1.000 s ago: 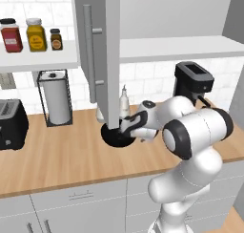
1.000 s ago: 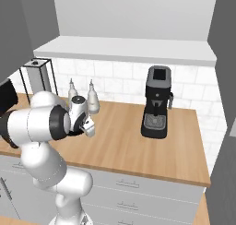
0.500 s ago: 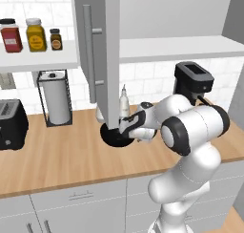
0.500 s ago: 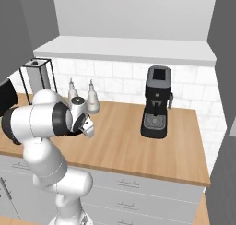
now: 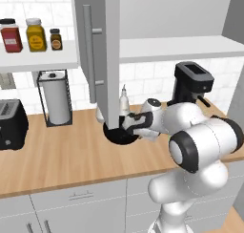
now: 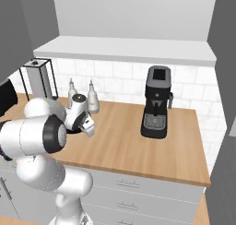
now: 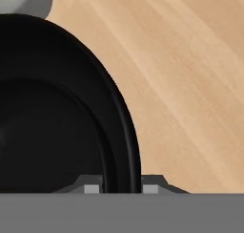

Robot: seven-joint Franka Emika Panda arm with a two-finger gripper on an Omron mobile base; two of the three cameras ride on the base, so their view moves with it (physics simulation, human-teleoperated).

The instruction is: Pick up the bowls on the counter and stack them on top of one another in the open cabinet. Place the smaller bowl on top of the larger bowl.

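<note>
Simulated kitchen, white tile wall, wood table (image 5: pixel 57 155) across frame. At left: spice shelf, paper-towel stand (image 5: pixel 55 97), then grey door (image 5: pixel 97 55) of open cabinet. Black bowl (image 5: pixel 119 133) at frame centre, held just off table, partly behind door; which of two bowls, cannot tell. Hand (image 5: pixel 132 124) at its right edge, arm bent low from lower right. Hand view: fingers (image 7: pixel 93 186) straddle rim (image 7: pixel 125 132), closed, bowl clamped. Advice: keep firm grip on rim, lift straight, clear door edge.

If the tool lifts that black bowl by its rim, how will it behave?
The black bowl looks rigid, so it probably won't flex. Its smooth rim sits between the tool fingertips; it may slip. Held at one edge, it likely tilts.
</note>
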